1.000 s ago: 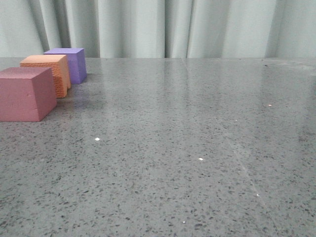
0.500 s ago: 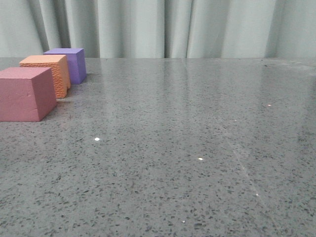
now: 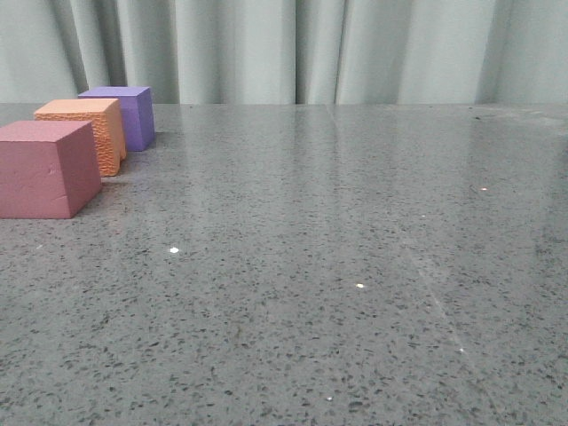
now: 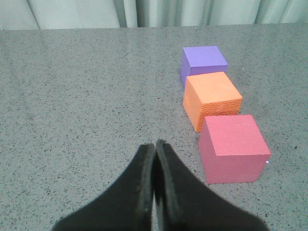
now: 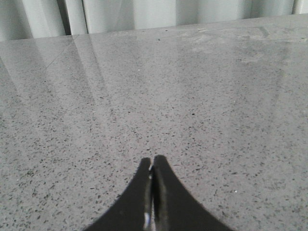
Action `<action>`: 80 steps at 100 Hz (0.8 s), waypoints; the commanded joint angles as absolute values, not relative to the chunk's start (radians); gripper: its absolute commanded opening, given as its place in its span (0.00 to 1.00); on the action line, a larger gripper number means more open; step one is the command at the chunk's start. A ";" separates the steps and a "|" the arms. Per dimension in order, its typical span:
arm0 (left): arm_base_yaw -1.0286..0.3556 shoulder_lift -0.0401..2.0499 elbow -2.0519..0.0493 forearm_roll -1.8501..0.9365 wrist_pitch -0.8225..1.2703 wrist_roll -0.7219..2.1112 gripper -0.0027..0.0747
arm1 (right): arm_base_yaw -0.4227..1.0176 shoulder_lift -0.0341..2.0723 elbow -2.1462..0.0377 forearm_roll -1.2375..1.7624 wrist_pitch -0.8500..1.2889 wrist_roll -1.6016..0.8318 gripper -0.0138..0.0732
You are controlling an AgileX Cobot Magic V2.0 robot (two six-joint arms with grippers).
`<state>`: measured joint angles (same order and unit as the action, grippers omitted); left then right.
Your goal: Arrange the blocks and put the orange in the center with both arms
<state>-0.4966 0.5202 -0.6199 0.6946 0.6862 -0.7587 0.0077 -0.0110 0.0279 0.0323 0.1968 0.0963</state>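
At the far left of the table (image 3: 337,266) the three blocks sit in a single file that runs from near to far: the pink-red cube (image 3: 46,169) is nearest, the orange cube (image 3: 84,133) is just behind it, and the purple cube (image 3: 122,115) is farthest, close to the curtain (image 3: 293,49). The orange one already stands between the other two, which reads as the arrangement the task asks for, with only narrow gaps or light contact between neighbours; the left wrist view shows the pink-red cube (image 4: 234,148), the orange cube (image 4: 212,98) and the purple cube (image 4: 204,61) lined up but each turned a little differently, so the row is not perfectly square. The left gripper (image 4: 154,159) hangs above bare table just beside the row, its two fingers pressed together and holding nothing, a posture that fits an arm that has let go and is clear of the blocks. Moving right, the middle and right of the table carry nothing but pale specks and reflections. The right gripper (image 5: 152,173) is over that bare stretch, well apart from the blocks, its fingers likewise closed on nothing. Neither arm appears in the front view, so I judge the placing done.
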 commanded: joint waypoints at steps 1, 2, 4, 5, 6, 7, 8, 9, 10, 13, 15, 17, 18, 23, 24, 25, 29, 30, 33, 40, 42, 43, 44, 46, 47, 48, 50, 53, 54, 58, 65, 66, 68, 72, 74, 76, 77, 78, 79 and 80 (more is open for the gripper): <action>-0.503 0.523 -0.647 0.725 0.640 -0.767 0.01 | 0.004 -0.032 0.014 0.035 0.112 0.089 0.08; -0.503 0.523 -0.647 0.725 0.640 -0.767 0.01 | 0.004 -0.032 0.014 0.035 0.112 0.089 0.08; -0.503 0.523 -0.647 0.725 0.640 -0.767 0.01 | 0.004 -0.032 0.014 0.035 0.112 0.089 0.08; -0.503 0.523 -0.647 0.725 0.640 -0.767 0.01 | 0.004 -0.032 0.014 0.035 0.112 0.089 0.08; -0.503 0.523 -0.647 0.725 0.640 -0.767 0.01 | 0.004 -0.032 0.014 0.035 0.112 0.089 0.08; -0.503 0.523 -0.647 0.725 0.640 -0.767 0.01 | 0.004 -0.032 0.014 0.035 0.112 0.089 0.08; -0.503 0.523 -0.647 0.725 0.640 -0.767 0.01 | 0.004 -0.032 0.014 0.035 0.112 0.089 0.08; -0.503 0.523 -0.647 0.725 0.640 -0.767 0.01 | 0.004 -0.032 0.014 0.035 0.112 0.089 0.08; -0.503 0.523 -0.647 0.725 0.640 -0.767 0.01 | 0.004 -0.032 0.014 0.035 0.112 0.089 0.08; -0.503 0.523 -0.647 0.725 0.640 -0.767 0.01 | 0.004 -0.032 0.014 0.035 0.112 0.089 0.08; -0.503 0.523 -0.647 0.725 0.640 -0.767 0.01 | 0.004 -0.032 0.014 0.035 0.112 0.089 0.08; -0.503 0.523 -0.647 0.725 0.640 -0.767 0.01 | 0.004 -0.032 0.014 0.035 0.112 0.089 0.08; -0.503 0.523 -0.647 0.725 0.640 -0.767 0.01 | 0.004 -0.032 0.014 0.035 0.112 0.089 0.08; -0.503 0.523 -0.647 0.735 0.640 -0.767 0.01 | 0.004 -0.032 0.014 0.035 0.112 0.089 0.08; -0.503 0.523 -0.647 0.738 0.640 -0.767 0.01 | 0.004 -0.032 0.014 0.035 0.112 0.089 0.08; -0.503 0.523 -0.647 0.744 0.640 -0.767 0.01 | 0.004 -0.032 0.014 0.035 0.112 0.089 0.08; -0.503 0.523 -0.647 0.756 0.637 -0.767 0.01 | 0.004 -0.032 0.014 0.035 0.112 0.089 0.08; -0.503 0.523 -0.647 0.759 0.637 -0.767 0.01 | 0.004 -0.032 0.014 0.035 0.112 0.089 0.08; -0.503 0.523 -0.647 0.764 0.630 -0.767 0.01 | 0.004 -0.032 0.014 0.035 0.112 0.089 0.08; -0.503 0.523 -0.647 0.783 0.605 -0.767 0.01 | 0.004 -0.032 0.014 0.035 0.112 0.089 0.08; -0.503 0.523 -0.647 0.790 0.596 -0.767 0.01 | 0.004 -0.032 0.014 0.035 0.112 0.089 0.08; -0.503 0.523 -0.647 0.792 0.593 -0.767 0.01 | 0.004 -0.032 0.014 0.035 0.112 0.089 0.08; -0.503 0.523 -0.647 0.795 0.589 -0.767 0.01 | 0.004 -0.032 0.014 0.035 0.112 0.089 0.08; -0.503 0.523 -0.647 0.797 0.581 -0.765 0.01 | 0.004 -0.032 0.014 0.035 0.112 0.089 0.08; -0.503 0.523 -0.647 0.797 0.575 -0.758 0.01 | 0.004 -0.032 0.014 0.035 0.112 0.089 0.08; -0.503 0.523 -0.647 0.797 0.573 -0.755 0.01 | 0.004 -0.032 0.014 0.035 0.112 0.089 0.08; -0.503 0.523 -0.647 0.797 0.565 -0.747 0.01 | 0.004 -0.032 0.014 0.035 0.112 0.089 0.08; -0.503 0.523 -0.645 0.795 0.554 -0.731 0.01 | 0.004 -0.032 0.014 0.035 0.112 0.089 0.08; -0.503 0.523 -0.643 0.795 0.548 -0.724 0.01 | 0.004 -0.032 0.014 0.035 0.112 0.089 0.08; -0.499 0.516 -0.634 0.785 0.529 -0.703 0.01 | 0.004 -0.032 0.014 0.035 0.112 0.089 0.08; -0.473 0.494 -0.606 0.737 0.483 -0.646 0.01 | 0.004 -0.032 0.014 0.035 0.112 0.089 0.08; -0.469 0.492 -0.599 0.730 0.474 -0.632 0.01 | 0.004 -0.032 0.014 0.035 0.112 0.089 0.08; -0.456 0.483 -0.593 0.703 0.462 -0.608 0.01 | 0.004 -0.032 0.014 0.035 0.112 0.089 0.08; -0.425 0.464 -0.570 0.649 0.439 -0.568 0.01 | 0.004 -0.032 0.014 0.035 0.112 0.089 0.08; -0.413 0.457 -0.558 0.629 0.423 -0.546 0.01 | 0.004 -0.032 0.014 0.035 0.112 0.089 0.08; -0.394 0.445 -0.544 0.617 0.402 -0.527 0.01 | 0.004 -0.032 0.014 0.035 0.112 0.089 0.08; -0.380 0.436 -0.538 0.606 0.385 -0.515 0.01 | 0.004 -0.032 0.014 0.035 0.112 0.089 0.08; -0.373 0.432 -0.527 0.602 0.376 -0.509 0.01 | 0.004 -0.032 0.014 0.035 0.112 0.089 0.08; -0.359 0.423 -0.522 0.592 0.366 -0.503 0.01 | 0.004 -0.032 0.014 0.035 0.112 0.089 0.08; -0.352 0.418 -0.510 0.587 0.345 -0.491 0.01 | 0.004 -0.032 0.014 0.035 0.112 0.089 0.08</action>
